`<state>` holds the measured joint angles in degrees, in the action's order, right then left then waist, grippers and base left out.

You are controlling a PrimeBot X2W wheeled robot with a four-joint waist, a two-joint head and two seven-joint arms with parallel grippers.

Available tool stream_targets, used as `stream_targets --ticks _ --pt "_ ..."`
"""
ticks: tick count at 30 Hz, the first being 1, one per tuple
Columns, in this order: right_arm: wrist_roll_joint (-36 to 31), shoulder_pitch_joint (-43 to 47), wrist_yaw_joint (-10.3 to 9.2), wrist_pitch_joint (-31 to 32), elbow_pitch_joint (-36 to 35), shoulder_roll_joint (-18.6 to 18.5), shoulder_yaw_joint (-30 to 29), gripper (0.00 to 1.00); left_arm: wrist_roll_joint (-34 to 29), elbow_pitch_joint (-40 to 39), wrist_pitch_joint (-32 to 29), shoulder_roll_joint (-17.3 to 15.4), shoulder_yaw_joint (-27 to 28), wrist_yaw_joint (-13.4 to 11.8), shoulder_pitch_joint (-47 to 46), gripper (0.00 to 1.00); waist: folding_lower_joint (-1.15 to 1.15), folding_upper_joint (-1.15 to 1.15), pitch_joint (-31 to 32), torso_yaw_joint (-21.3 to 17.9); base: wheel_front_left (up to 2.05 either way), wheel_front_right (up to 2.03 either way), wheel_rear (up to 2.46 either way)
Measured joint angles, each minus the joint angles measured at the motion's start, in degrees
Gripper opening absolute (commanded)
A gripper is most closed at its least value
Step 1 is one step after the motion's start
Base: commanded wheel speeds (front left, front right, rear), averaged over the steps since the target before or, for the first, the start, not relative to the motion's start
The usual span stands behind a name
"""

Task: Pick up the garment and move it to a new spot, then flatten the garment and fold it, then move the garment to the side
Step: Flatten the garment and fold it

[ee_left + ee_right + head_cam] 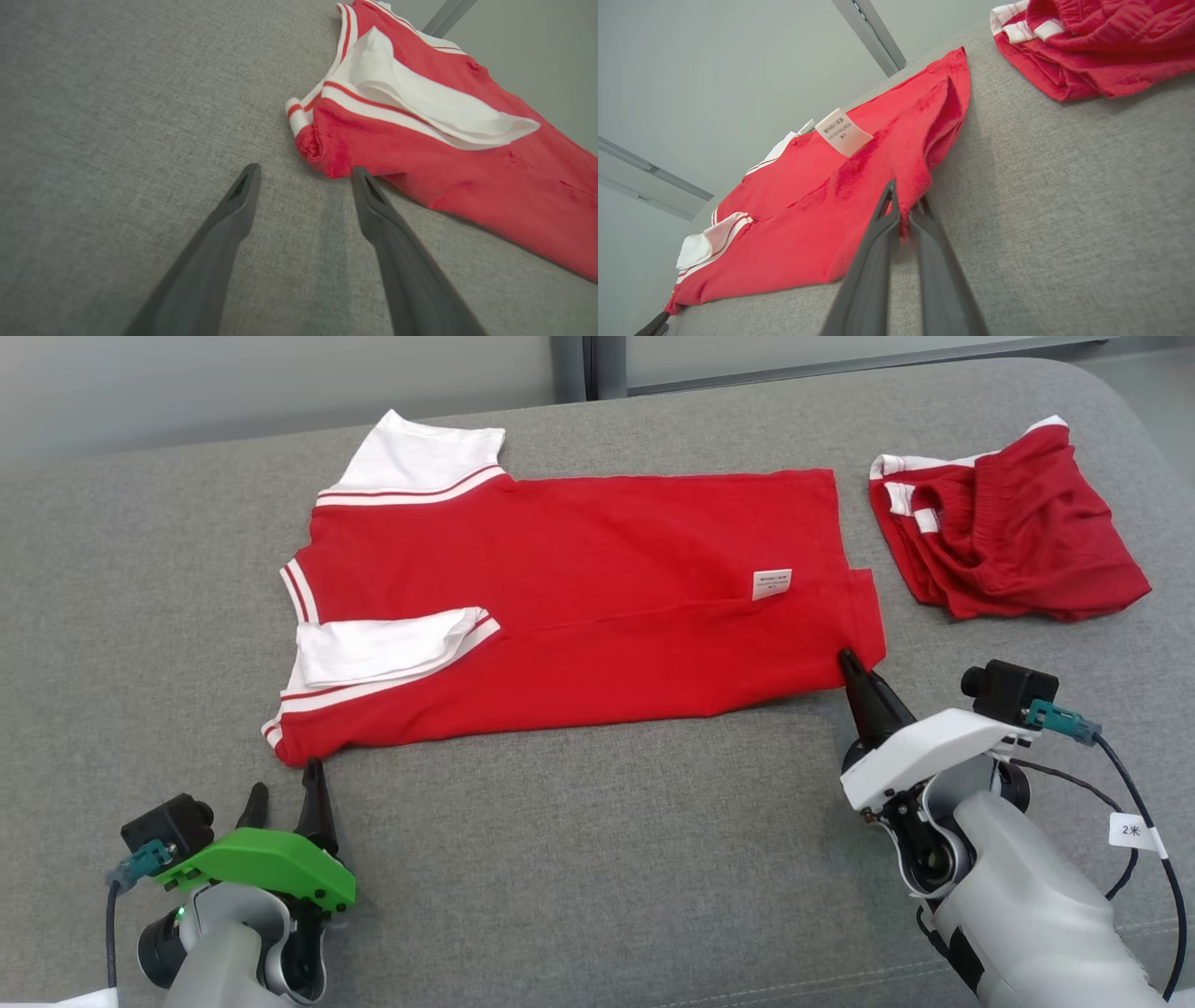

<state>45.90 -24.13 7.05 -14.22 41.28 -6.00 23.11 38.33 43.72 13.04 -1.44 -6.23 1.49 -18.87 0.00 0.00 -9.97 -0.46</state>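
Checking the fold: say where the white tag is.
Head view, right side: the white tag lies on the red shirt near its hem, just beyond the right gripper.

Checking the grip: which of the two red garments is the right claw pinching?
The flat shirt with white sleeves; the right claw clamps its hem corner. The crumpled shorts lie apart.

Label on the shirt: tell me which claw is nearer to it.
Right. The right claw is shut on a hem corner of the shirt, just below the label; the left claw is open beside the far, sleeve-end corner.
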Motion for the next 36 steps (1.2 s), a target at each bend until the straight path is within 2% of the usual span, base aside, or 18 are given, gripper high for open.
stream_targets --ticks 10,11,12,13,14,16,17,18,29,36 --pt "0.0 -0.2 0.0 0.2 -1.0 -1.1 1.2 0.0 0.3 0.9 -0.4 0.0 0.2 -0.6 -3.7 1.0 0.0 0.0 -1.8 -1.1 0.0 0.0 0.0" --pt "0.0 -0.2 0.0 0.2 -1.0 -1.2 1.2 0.0 0.3 1.2 -0.4 0.0 0.1 -0.6 -3.9 0.9 0.0 0.0 -1.9 -1.2 0.0 0.0 0.0" --pt "0.1 -0.2 0.0 0.2 -1.0 -1.2 1.3 0.0 0.3 1.6 -0.4 0.0 0.0 -0.6 -4.1 0.75 0.0 0.0 -2.0 -1.2 0.0 0.0 0.0" --pt "0.1 -0.2 0.0 0.2 -1.1 -1.2 1.3 0.0 0.4 2.0 -0.5 0.0 -0.1 -0.6 -4.2 0.64 0.0 0.0 -2.1 -1.3 0.0 0.0 0.0" --pt "0.1 -0.2 0.0 0.2 -1.1 -1.2 1.4 0.0 0.5 2.2 -0.5 0.0 -0.2 -0.6 -4.2 0.45 0.0 0.0 -2.2 -1.3 0.0 0.0 0.0" --pt "0.2 -0.3 0.0 0.2 -1.1 -1.2 1.5 0.0 0.7 2.7 -0.5 0.0 -0.3 -0.6 -4.5 0.26 0.0 0.0 -2.3 -1.3 0.0 0.0 0.0" --pt "0.2 -0.3 0.0 0.2 -1.1 -1.2 1.6 0.0 0.8 3.0 -0.5 0.0 -0.3 -0.6 -4.7 0.07 0.0 0.0 -2.4 -1.3 0.0 0.0 0.0" --pt "0.3 -0.3 0.0 0.2 -1.1 -1.3 1.6 0.0 0.8 3.3 -0.5 0.0 -0.3 -0.6 -4.9 0.0 0.0 0.0 -2.4 -1.3 0.0 0.0 0.0" --pt "0.6 -0.4 0.0 0.2 -1.1 -1.6 2.1 0.0 1.2 3.5 0.2 0.0 -0.1 -0.9 -6.0 0.0 0.0 0.0 -2.4 -1.2 0.0 0.0 0.0" --pt "1.1 0.0 0.01 0.2 -1.1 -2.9 2.2 0.0 1.5 0.9 1.2 0.1 0.4 1.1 -5.2 0.0 0.0 0.0 -1.1 -0.6 0.0 0.0 0.0"
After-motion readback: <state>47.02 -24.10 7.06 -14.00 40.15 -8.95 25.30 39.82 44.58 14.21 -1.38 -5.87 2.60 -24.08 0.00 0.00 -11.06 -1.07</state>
